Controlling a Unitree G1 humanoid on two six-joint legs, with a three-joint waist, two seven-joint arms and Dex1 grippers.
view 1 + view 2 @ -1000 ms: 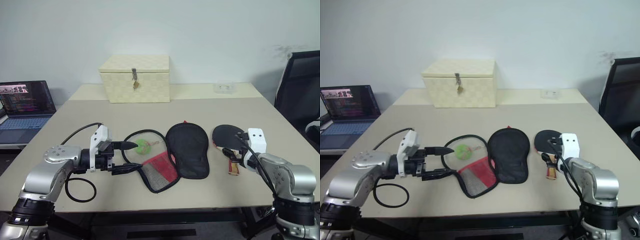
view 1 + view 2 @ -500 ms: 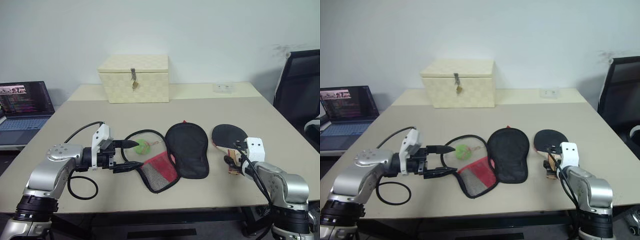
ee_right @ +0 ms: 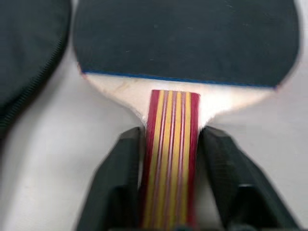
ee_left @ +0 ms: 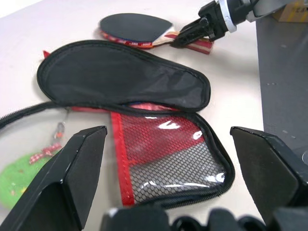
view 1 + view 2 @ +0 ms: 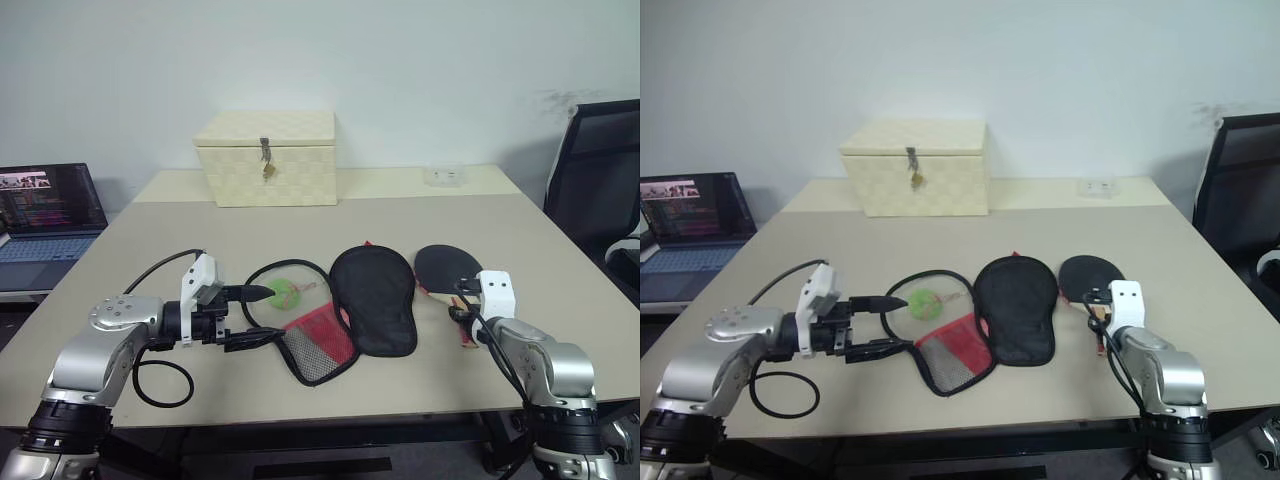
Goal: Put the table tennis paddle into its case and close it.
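The table tennis paddle (image 5: 443, 267) lies black face up on the table, right of the case, with its red-striped wooden handle (image 3: 169, 144) toward me. My right gripper (image 5: 463, 312) is shut on that handle, one black finger (image 3: 120, 173) pressed against each side. The case (image 5: 375, 298) lies unzipped in the middle: a black fabric half, and a red mesh half (image 5: 320, 342) folded out to the left. Its green charm (image 5: 285, 292) lies within the mesh half's black rim. My left gripper (image 5: 262, 313) stands open beside the mesh half, holding nothing, with the charm near its upper finger.
A cream woven box (image 5: 268, 157) with a metal latch stands at the back of the table. An open laptop (image 5: 45, 210) sits off the table's left side, and a black chair (image 5: 600, 160) stands at the right. A small white item (image 5: 443, 175) lies at the far edge.
My right gripper's fingers have closed onto the paddle's handle, from open around it. The left gripper and the case have stayed where they were.
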